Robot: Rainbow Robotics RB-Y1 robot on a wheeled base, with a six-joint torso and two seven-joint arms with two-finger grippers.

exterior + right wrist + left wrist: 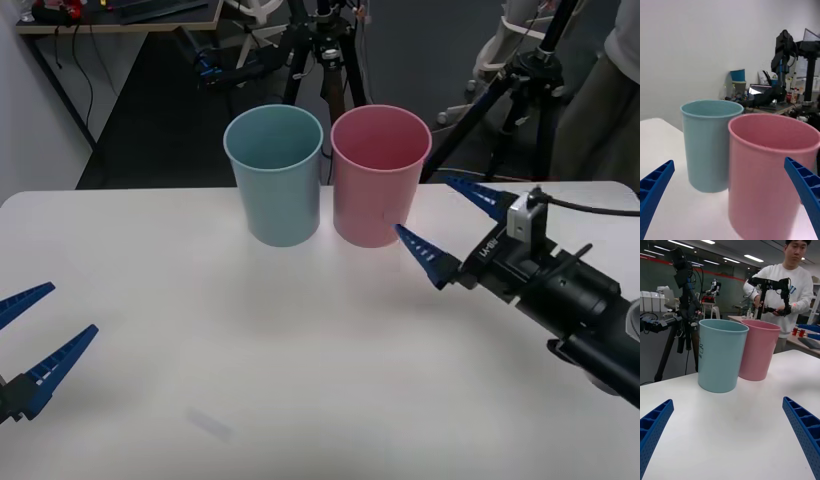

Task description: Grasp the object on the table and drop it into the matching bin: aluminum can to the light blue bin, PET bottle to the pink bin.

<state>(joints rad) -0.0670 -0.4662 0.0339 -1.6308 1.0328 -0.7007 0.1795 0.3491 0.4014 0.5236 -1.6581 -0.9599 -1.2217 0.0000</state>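
I see the light blue bin and pink bin upright, side by side, a small gap apart, at the far middle of the white surface. From above, no contents visible in either. Right pincer spread wide, just beside the pink bin, holding nothing. Left pincer spread, raised at my near left, holding nothing.
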